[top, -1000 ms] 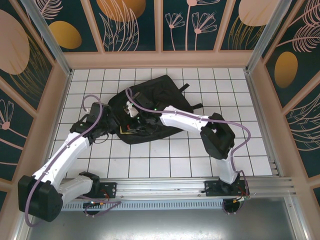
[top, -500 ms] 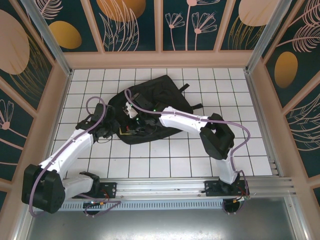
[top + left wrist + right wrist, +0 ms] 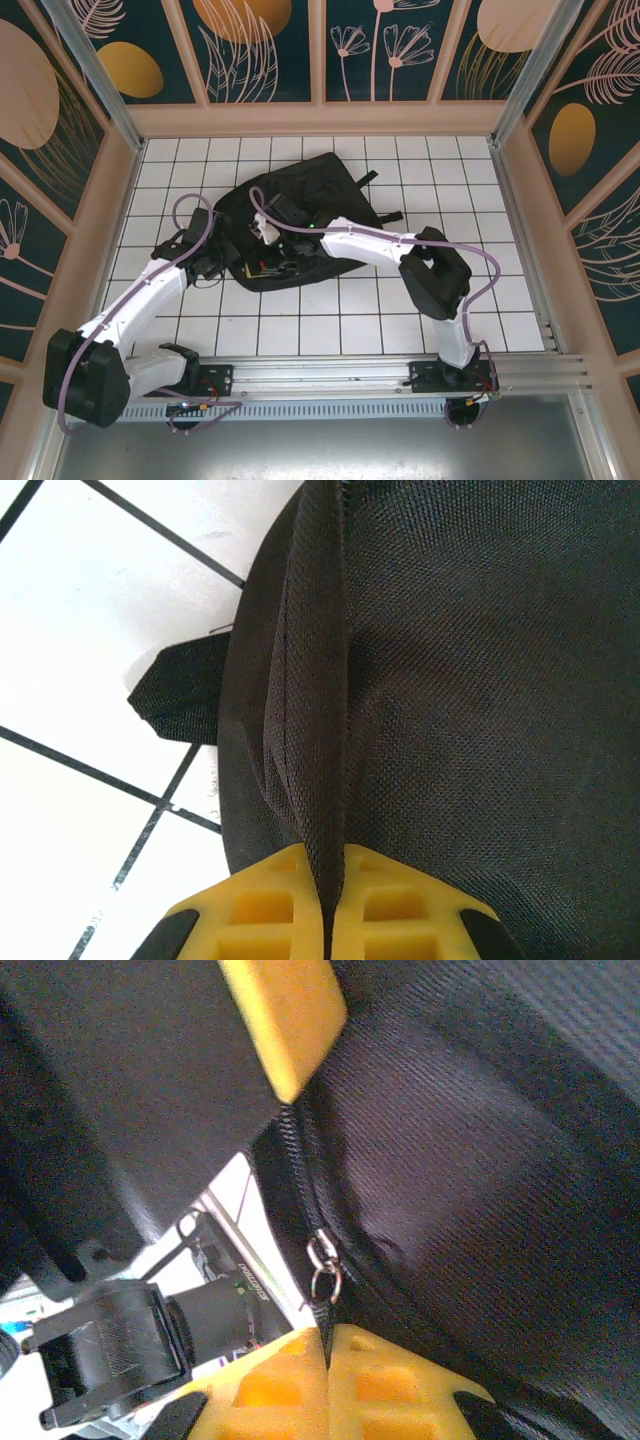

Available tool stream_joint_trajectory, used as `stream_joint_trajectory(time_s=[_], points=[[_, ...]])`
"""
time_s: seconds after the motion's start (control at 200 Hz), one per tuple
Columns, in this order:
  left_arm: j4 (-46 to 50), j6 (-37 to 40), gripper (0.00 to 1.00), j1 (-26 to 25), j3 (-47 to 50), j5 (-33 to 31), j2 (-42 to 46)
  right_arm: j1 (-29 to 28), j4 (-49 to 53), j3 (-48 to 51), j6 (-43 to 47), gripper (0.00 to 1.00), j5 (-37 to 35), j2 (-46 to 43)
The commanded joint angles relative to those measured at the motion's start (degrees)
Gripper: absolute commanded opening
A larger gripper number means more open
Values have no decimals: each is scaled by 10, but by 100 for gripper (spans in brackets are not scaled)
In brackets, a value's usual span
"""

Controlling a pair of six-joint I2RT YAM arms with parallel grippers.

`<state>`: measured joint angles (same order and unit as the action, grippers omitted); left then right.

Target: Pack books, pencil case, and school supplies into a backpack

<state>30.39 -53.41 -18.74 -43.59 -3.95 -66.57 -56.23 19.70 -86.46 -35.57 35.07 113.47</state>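
here, backpack fold inside left hand

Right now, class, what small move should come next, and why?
Probably the right gripper should draw the zipper pull along its track: it is pinching that pull, while the left gripper pinches a fold of the backpack, bracing the fabric.

Overhead camera: I look steeply down from above and behind the arm bases, far enough to take in the whole tiled table and the backpack on it. Wrist cameras: I look out past the left gripper and the right gripper, each pressed very close on black fabric. Shared ground: the backpack appears in all three, and white tiles in the overhead and left wrist views.
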Motion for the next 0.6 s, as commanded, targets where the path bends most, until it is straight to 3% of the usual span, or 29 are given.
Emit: stream_joint_trajectory(time_s=[0.0,0.596], points=[[-9,20,1,4,-5,-40,19,1,42,34,23,0,19,-46],[-16,39,0,11,-1,-52,28,63,85,218,41,0,-35,-209]])
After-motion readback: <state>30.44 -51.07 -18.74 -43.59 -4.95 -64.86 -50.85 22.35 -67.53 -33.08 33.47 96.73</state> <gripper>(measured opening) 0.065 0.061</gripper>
